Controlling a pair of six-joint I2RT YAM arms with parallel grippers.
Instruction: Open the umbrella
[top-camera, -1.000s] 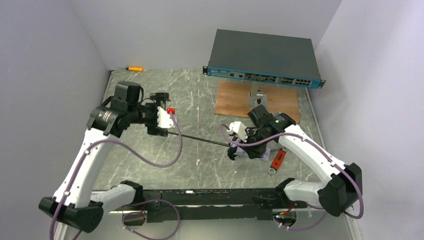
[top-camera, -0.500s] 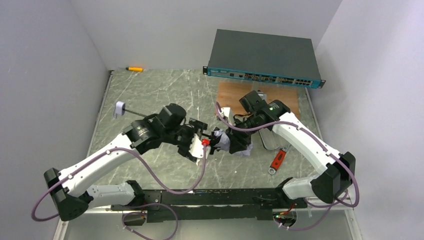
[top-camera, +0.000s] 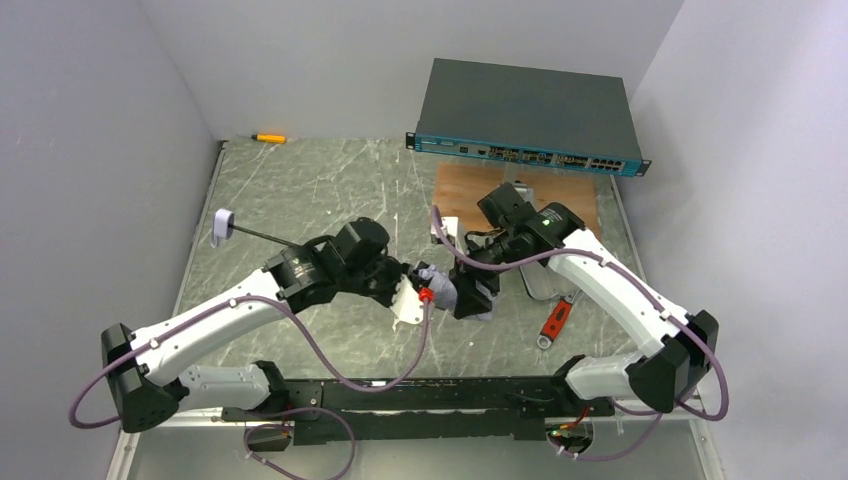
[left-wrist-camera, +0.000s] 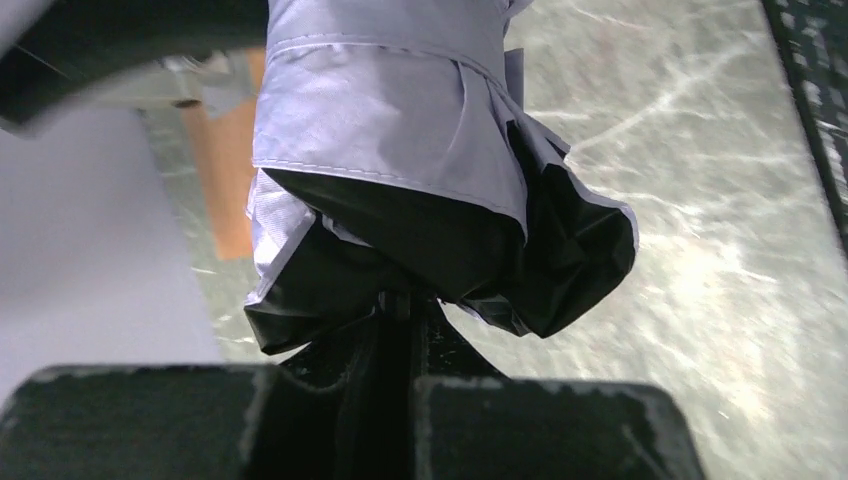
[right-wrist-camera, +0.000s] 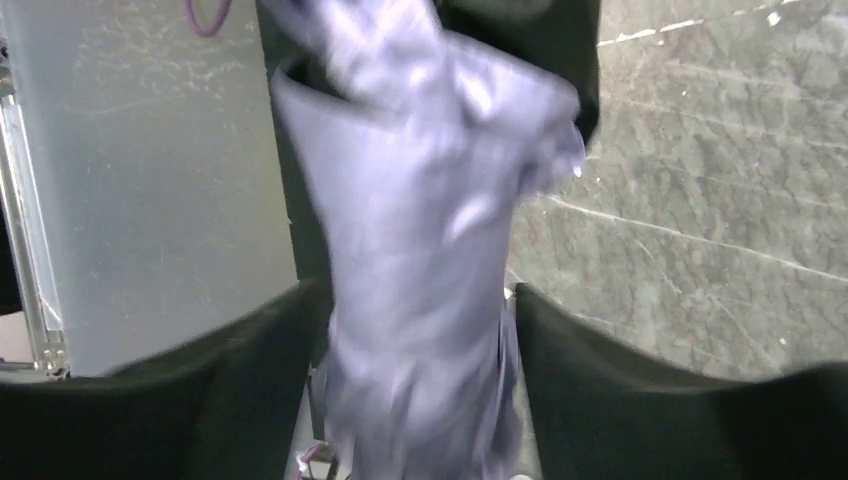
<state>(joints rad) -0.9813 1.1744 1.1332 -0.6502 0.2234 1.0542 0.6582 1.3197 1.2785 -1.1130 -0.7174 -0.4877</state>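
Jaws of the left gripper (left-wrist-camera: 411, 385) pinch the umbrella (top-camera: 455, 292) shaft (top-camera: 262, 236); right gripper (right-wrist-camera: 417, 298) straddles the canopy (right-wrist-camera: 420, 230), grip unclear; handle (top-camera: 223, 222) toward ten o'clock.

Pair: left arm (top-camera: 200, 322), right arm (top-camera: 610, 288). White link shells, black joint housings. Purple cables (top-camera: 427, 325) are looped alongside. Green light (top-camera: 547, 213) is noted on right arm, red fitting (top-camera: 424, 295) at left gripper (top-camera: 432, 281).

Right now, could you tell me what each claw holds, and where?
The left claw grips the umbrella by its shaft under the canopy; the right claw straddles the canopy, grip unclear.
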